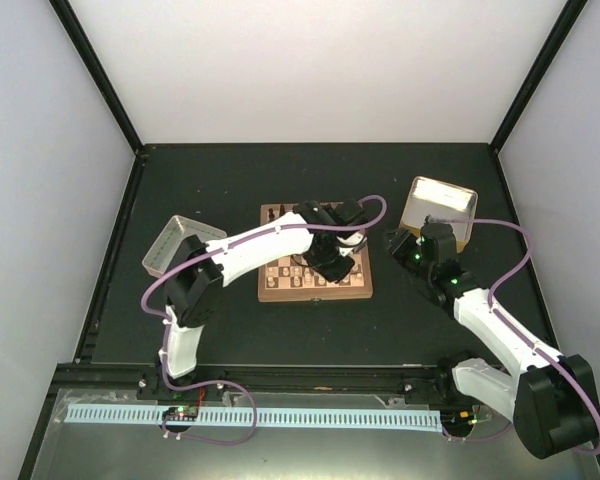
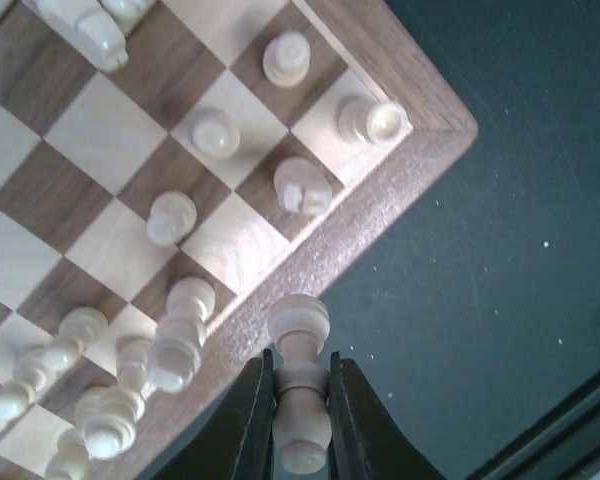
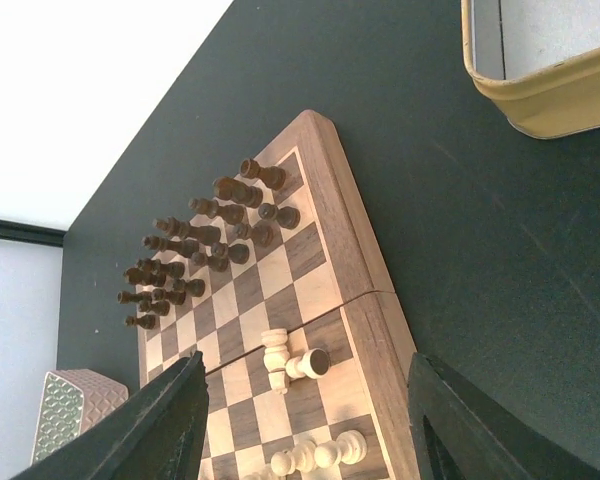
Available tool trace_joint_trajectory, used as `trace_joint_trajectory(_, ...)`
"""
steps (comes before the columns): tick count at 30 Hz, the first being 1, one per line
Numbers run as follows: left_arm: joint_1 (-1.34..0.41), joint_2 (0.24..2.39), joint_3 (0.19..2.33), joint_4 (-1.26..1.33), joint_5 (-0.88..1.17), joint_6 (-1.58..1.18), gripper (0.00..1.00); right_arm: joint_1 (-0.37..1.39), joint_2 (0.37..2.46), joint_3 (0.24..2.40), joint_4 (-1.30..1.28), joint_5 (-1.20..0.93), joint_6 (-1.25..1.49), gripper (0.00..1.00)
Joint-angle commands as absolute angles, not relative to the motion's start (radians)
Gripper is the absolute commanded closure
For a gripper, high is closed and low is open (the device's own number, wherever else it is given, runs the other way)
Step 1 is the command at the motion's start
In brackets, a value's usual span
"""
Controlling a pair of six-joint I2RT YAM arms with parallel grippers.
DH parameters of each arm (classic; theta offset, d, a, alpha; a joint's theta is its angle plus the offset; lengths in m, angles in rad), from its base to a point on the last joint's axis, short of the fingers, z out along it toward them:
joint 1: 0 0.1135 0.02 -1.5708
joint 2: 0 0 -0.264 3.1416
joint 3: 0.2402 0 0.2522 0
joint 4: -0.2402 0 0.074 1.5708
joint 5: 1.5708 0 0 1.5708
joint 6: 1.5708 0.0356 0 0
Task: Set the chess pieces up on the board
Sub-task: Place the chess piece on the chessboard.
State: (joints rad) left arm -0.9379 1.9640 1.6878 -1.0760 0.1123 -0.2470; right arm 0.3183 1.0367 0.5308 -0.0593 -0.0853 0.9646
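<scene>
Over the board's (image 2: 400, 170) corner rim: left tool (image 2: 302, 385) clenched on one pale chess piece (image 2: 300, 325), long axis in line with the tool, base toward the nearest vacant edge square (image 2: 235, 245); right tool (image 3: 305, 400) spread wide, empty, beside the board.

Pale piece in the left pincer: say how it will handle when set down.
The piece looks like rigid turned wood, so the left pincer probably won't deform it. It is slim with a round head, so it likely tips easily; a second piece seems to lie toppled on the board. Fallen, it would probably roll.
</scene>
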Motion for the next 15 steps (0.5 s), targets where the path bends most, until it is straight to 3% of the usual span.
trace_joint_trajectory(1,-0.955,2.028,1.796,-1.161,0.044,-0.217,0.93,0.313,1.027,0.517,-0.047,-0.055,0.954,0.44)
trace_joint_trajectory(15,-0.965,2.125,1.803,-1.166,-0.039,-0.193,0.91,0.313,1.022,0.506,-0.03,-0.061,0.965,0.44)
